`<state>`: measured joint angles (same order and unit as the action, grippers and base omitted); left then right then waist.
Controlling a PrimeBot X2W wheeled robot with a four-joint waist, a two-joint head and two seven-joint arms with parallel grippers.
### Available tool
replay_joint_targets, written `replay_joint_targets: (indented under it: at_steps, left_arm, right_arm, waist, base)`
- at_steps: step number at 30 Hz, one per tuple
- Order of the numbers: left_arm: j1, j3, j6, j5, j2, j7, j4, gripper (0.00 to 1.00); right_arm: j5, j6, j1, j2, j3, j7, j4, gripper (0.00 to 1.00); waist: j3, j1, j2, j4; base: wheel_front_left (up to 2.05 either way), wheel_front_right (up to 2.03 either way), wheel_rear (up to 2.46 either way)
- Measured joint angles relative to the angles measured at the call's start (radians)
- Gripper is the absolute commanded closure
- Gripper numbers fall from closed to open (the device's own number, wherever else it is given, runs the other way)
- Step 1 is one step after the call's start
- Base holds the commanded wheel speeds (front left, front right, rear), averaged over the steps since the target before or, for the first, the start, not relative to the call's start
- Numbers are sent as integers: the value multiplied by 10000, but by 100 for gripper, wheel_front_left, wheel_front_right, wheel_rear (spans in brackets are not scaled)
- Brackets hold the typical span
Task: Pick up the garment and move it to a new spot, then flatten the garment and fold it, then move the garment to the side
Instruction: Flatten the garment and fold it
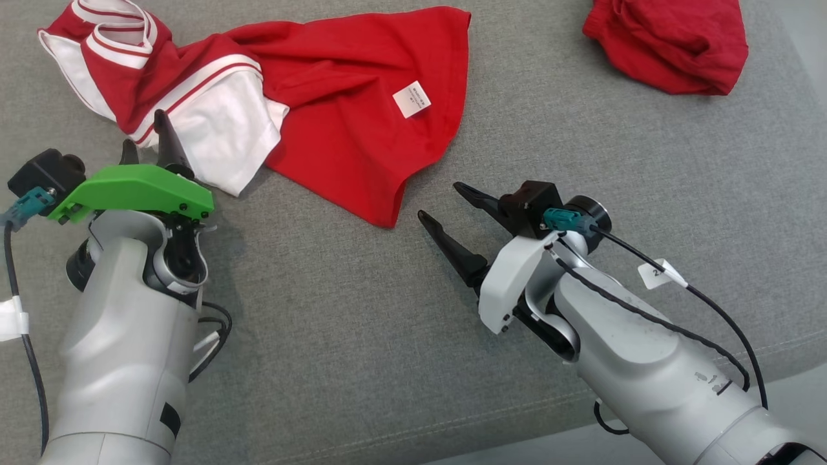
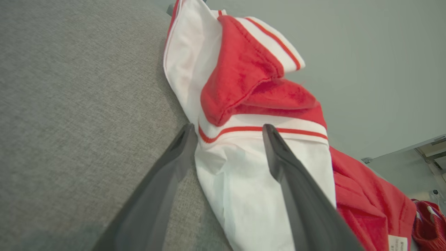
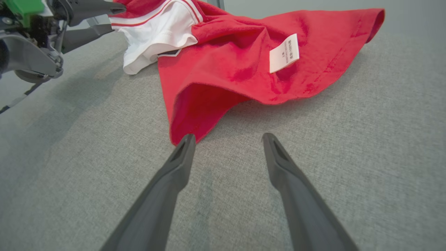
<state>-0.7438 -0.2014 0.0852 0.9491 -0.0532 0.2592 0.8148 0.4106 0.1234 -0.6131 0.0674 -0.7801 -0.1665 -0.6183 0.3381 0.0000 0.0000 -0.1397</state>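
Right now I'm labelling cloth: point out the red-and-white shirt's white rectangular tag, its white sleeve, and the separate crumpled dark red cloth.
white rectangular tag (image 1: 411,99): head view, tag's middle.
white sleeve (image 2: 240,181): left wrist view, flat panel below the stripe.
crumpled dark red cloth (image 1: 669,42): head view, bundle's centre.

There are two garments: one red-and-white shirt (image 1: 336,97) and one dark red bundle (image 1: 669,42). Both lie on one grey fabric surface (image 1: 362,336). The shirt bears one white label (image 1: 411,99).

There are two pincers, the left pincer (image 1: 145,132) and the right pincer (image 1: 439,200). Each has two dark fingers (image 3: 174,174), four in all.

There are two pale arms, the left arm (image 1: 123,361) and the right arm (image 1: 646,368).

There are two teal plugs, one at the left wrist (image 1: 29,203) and one at the right (image 1: 565,219).

There are two covers, one green cover (image 1: 136,190) and one white cover (image 1: 513,278).

One paper tag (image 1: 656,272) hangs on the right cable.
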Motion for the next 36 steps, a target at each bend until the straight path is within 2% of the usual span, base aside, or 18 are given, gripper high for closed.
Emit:
replay_joint_targets:
  at_steps: [1, 2, 4, 5, 6, 15, 19, 30, 36]
  left_arm:
    - [46, -38, 17, -140, 8, 0, -21, 44]
    - [101, -54, 19, -270, 21, -2, -48, 54]
    - [185, -115, 31, -447, 27, -2, -102, 67]
    - [220, -113, 31, -481, 29, -2, -142, 78]
    - [244, -94, 31, -493, 31, -2, -184, 100]
    - [307, -35, 38, -1118, 46, -2, -702, 100]
    - [315, -299, -44, -1592, 144, -2, -1319, 100]
    - [399, -318, -345, -1622, 288, -2, -2564, 100]
    - [639, -476, -508, -1718, 293, -4, -3085, 100]
  right_arm:
    - [40, 0, -4, -6, -27, 0, -27, 0]
    - [48, 0, -6, -8, -48, -2, -52, 0]
    - [125, 0, -7, -8, -107, -17, -109, 0]
    - [161, 0, -7, -10, -130, -54, -138, 0]
    - [198, 0, -7, -10, -146, -92, -157, 0]
    - [399, 0, -60, -17, -403, -105, -380, 0]
    - [504, 0, -281, -21, -422, -268, -470, 0]
    - [656, 10, -430, -29, -1189, -355, -449, 0]
    - [834, 12, -740, -27, -1264, -447, -430, 0]
  waist:
    - [-2, 0, 0, -12]
    - [-5, 0, 0, -23]
    - [-11, 0, 0, -36]
    - [-14, 0, 0, -39]
    - [-16, 0, 0, -40]
    - [-12, 0, 0, 36]
    - [33, 0, 0, 197]
    - [215, 0, 0, 831]
    - [304, 0, 0, 1138]
  base:
    - [0, 0, 0]
    - [0, 0, 0]
    - [0, 0, 0]
    - [0, 0, 0]
    - [0, 0, 0]
    - [0, 0, 0]
    - [0, 0, 0]
    - [0, 0, 0]
    - [0, 0, 0]
